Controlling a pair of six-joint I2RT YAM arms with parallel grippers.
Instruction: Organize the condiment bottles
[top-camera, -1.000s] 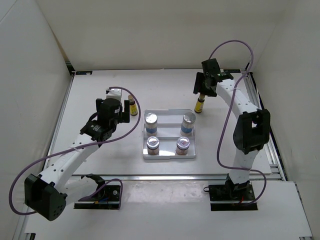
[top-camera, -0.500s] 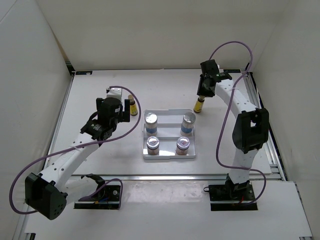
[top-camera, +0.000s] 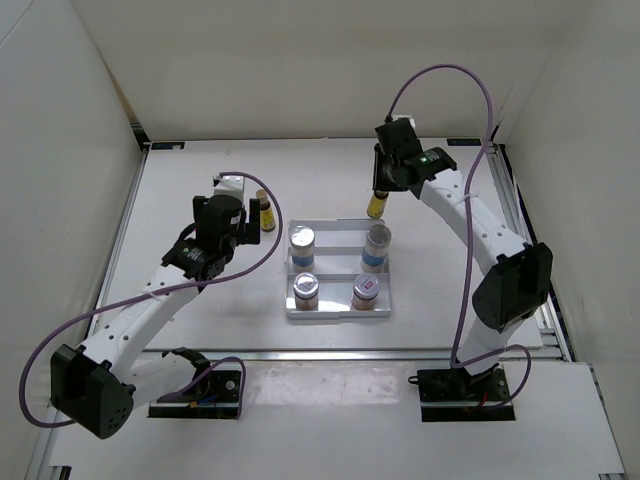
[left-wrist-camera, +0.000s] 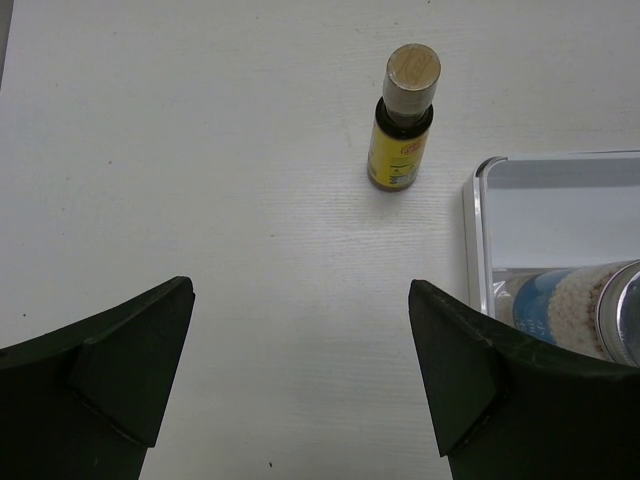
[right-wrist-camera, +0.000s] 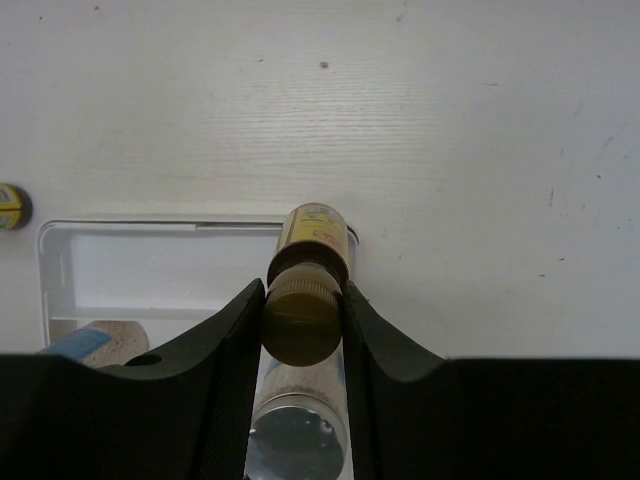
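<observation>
My right gripper is shut on the brown cap of a slim dark-brown, yellow-labelled bottle. It hangs over the back right corner of the white tray, above a white blue-labelled jar. A second blue-labelled jar and two pinkish-labelled jars also stand in the tray. The other brown bottle stands upright on the table left of the tray. My left gripper is open just short of it, apart from it.
The tray's left rim and a blue-labelled jar lie to the right of my left gripper. White walls enclose the table at the back and both sides.
The right gripper has shut on the brown bottle, lifted it and carried it left to the tray's back right corner. The left arm has not moved.
</observation>
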